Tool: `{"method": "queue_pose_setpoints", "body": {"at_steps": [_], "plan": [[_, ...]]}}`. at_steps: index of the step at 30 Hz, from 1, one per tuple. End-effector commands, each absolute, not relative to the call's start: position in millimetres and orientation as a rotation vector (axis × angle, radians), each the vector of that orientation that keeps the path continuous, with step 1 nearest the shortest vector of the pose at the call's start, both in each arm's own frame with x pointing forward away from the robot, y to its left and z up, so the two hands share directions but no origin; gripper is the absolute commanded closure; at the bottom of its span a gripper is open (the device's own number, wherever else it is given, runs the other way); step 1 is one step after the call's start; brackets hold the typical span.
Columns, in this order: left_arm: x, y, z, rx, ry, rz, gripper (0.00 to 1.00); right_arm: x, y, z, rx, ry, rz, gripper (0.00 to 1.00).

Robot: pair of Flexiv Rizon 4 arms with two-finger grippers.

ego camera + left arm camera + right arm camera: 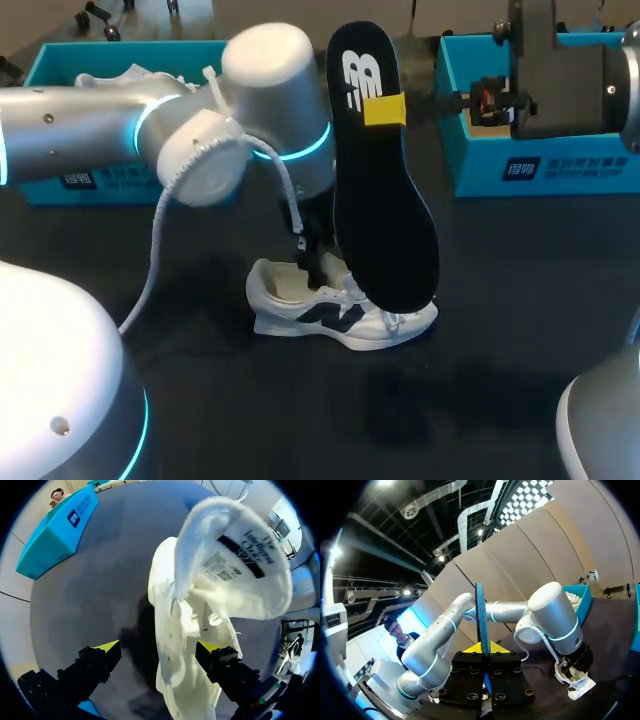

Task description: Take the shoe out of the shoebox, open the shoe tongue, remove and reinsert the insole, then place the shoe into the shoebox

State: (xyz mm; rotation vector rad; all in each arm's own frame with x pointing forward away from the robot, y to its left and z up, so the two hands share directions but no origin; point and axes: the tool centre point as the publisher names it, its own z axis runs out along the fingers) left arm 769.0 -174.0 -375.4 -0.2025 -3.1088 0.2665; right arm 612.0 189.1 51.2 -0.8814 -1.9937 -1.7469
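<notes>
Seen from above, the left arm [190, 130] blocks much of the left shoebox [52, 62], and the upright insole [385, 200] covers the laces and forefoot of the shoe [290, 300]. Down by the left wrist, the lifted tongue [235, 565] hides the front of the shoe, whose near end is cut off. From the right wrist the insole shows only its edge.

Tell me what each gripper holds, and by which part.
Right gripper holds the insole near its heel end, by the edge. Left gripper is open over the shoe, holding nothing.
</notes>
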Motion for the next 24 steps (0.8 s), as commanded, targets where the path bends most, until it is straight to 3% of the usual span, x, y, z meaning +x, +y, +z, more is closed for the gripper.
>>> {"method": "queue_pose_setpoints", "body": {"at_steps": [1, 3, 4, 7, 10, 13, 24], "plan": [[770.3, -178.3, -390.4, -0.204, -3.105, 0.271, 0.00, 613.5, 192.8, 50.5, -0.883, -1.992, -1.748, 1.00], [770.1, -177.9, -392.2, -0.201, -3.097, 0.274, 0.08, 613.5, 192.8, 50.5, -0.883, -1.992, -1.748, 1.00], [770.0, -177.7, -392.6, -0.196, -3.093, 0.275, 0.17, 613.5, 192.8, 50.5, -0.883, -1.992, -1.748, 1.00], [769.6, -175.7, -392.1, -0.193, -3.088, 0.280, 0.57, 613.5, 192.8, 50.5, -0.883, -1.992, -1.748, 1.00], [768.8, -173.9, -390.4, -0.195, -3.087, 0.286, 0.75, 613.5, 192.8, 50.5, -0.883, -1.992, -1.748, 1.00], [768.6, -173.7, -391.8, -0.201, -3.081, 0.284, 1.00, 613.5, 192.8, 50.5, -0.883, -1.992, -1.748, 1.00], [766.3, -169.5, -391.1, -0.348, -2.982, 0.277, 1.00, 613.5, 192.8, 50.5, -0.883, -1.992, -1.748, 1.00]]}}
